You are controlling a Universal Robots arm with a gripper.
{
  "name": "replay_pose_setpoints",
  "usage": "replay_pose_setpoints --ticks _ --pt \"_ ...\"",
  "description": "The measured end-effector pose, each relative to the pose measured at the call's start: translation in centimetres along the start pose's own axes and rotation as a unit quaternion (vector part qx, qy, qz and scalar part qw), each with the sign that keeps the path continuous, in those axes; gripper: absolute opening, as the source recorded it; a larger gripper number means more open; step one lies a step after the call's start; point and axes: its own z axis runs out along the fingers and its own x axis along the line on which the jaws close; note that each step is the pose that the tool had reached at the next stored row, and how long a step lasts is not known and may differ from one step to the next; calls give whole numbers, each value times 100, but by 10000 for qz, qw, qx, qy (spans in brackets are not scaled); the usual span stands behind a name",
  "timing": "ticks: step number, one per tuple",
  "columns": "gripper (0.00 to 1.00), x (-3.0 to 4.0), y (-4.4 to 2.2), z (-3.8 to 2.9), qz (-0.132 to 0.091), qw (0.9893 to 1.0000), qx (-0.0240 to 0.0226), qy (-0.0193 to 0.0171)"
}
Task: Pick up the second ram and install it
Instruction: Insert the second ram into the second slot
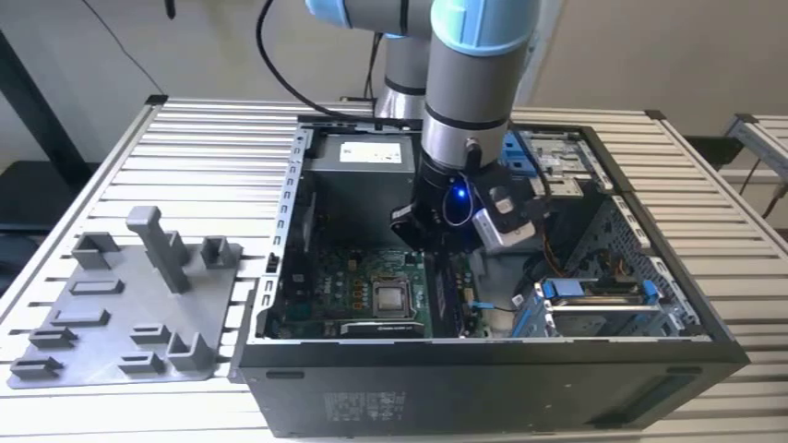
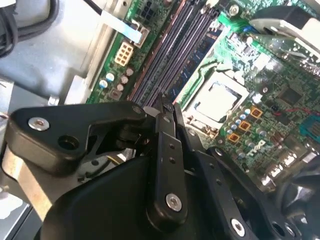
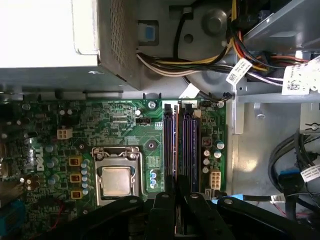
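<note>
the arm reached down into an open computer case that lay on its side on a slatted metal surface. inside the case lay a green board with a square silver chip in a metal frame, and everything here is placed from that chip.

just beside the chip ran a row of long dark memory slots, side by side, all pointing the same way. the end effector hung over the slots, near the chip. its two black fingers were drawn close together and pinched the second ram. the stick was seen edge-on as a thin strip, lined up with the slots and lying between the slot nearest the chip and the next slot along. whether it was already pressed down into a slot could not be told.

past the far end of the slots from the chip, a bundle of coloured wires crossed the case wall. a pale metal box stood beyond the board's edge, well apart from the chip.

in the exterior view, a grey plastic tray with upright posts lay on the surface outside the case, well apart from the chip, toward the exterior view's left.
</note>
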Motion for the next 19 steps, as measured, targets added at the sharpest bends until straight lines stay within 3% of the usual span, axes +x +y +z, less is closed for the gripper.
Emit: replay_pose_setpoints --ticks 5,7,11,19 --pt "14 -2 -92 58 22 10000 -97 5" --pt "14 -3 -114 77 49 9999 -114 6" --pt "14 -3 -150 112 119 9998 -127 14" --pt "14 -2 -151 160 156 9998 -124 23"
